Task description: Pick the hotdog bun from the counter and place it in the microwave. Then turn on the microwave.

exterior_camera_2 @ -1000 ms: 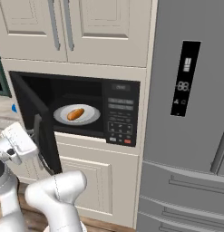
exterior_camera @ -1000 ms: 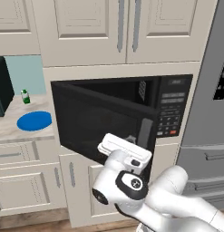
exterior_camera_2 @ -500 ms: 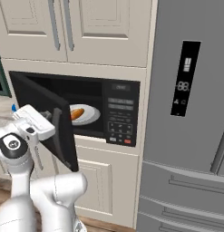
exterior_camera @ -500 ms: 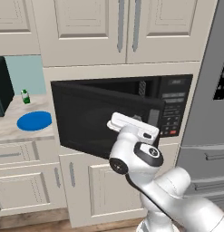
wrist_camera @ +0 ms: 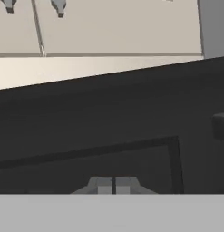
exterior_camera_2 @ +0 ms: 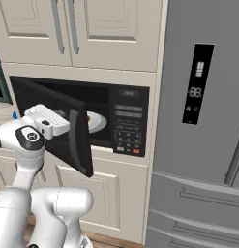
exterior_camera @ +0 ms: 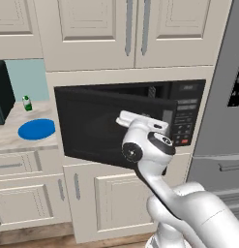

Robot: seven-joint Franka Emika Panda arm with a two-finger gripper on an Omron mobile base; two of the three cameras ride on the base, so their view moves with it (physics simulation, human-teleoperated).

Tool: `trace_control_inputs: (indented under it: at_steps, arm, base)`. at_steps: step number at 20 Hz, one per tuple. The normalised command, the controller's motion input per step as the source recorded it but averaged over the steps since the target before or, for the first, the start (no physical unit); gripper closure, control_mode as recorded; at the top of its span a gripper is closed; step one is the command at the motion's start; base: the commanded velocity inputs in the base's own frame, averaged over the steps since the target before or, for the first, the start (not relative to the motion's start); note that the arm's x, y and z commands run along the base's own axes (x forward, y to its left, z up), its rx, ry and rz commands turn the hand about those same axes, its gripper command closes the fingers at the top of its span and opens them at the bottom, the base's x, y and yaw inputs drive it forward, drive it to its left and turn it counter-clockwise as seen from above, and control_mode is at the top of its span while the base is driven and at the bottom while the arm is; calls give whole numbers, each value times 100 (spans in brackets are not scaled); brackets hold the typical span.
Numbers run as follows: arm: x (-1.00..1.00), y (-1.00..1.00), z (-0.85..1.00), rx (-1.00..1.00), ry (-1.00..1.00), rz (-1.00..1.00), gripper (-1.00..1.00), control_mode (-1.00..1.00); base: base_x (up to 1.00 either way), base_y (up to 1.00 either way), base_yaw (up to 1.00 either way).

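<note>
I have the hand (wrist_camera: 113, 185) closed and empty, its 2 fingertips pressed together against the outside of the microwave door (exterior_camera: 99, 128), because I am using it as a blunt pusher to swing the door toward the microwave (exterior_camera_2: 92, 121). The door stands partly ajar, hinged at the left edge of the opening, so a push near its free edge should turn it most easily. The hotdog bun is hidden behind the door; past the door's edge I see part of the white plate (exterior_camera_2: 94, 121) inside the cavity, where I judge the bun lies. The button panel (exterior_camera_2: 127, 130) sits at the right edge, reachable once the door shuts. The blue plate (exterior_camera: 37, 129) lies on the surface (exterior_camera: 9, 138) to the left, near its front edge.
</note>
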Motion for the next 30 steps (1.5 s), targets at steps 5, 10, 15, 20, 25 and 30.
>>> trace_control_inputs:
  at_steps: [5, 10, 15, 20, 25, 30]
  arm:
    - [52, -8, 0, 0, 10, 8, 100, -100]
    - [31, -19, -11, 0, 5, 15, 100, -100]
    - [16, -27, -26, 0, 0, 24, 100, -100]
    - [30, -27, -25, 0, 2, 26, 100, -100]
    - [50, -15, -4, 2, 4, 23, 100, -100]
    - [47, 0, 0, 1, 3, 17, 100, -100]
  base:
    - [0, 0, 0]
    - [0, 0, 0]
    - [0, 0, 0]
    - [0, 0, 0]
    - [0, 0, 0]
    - [0, 0, 0]
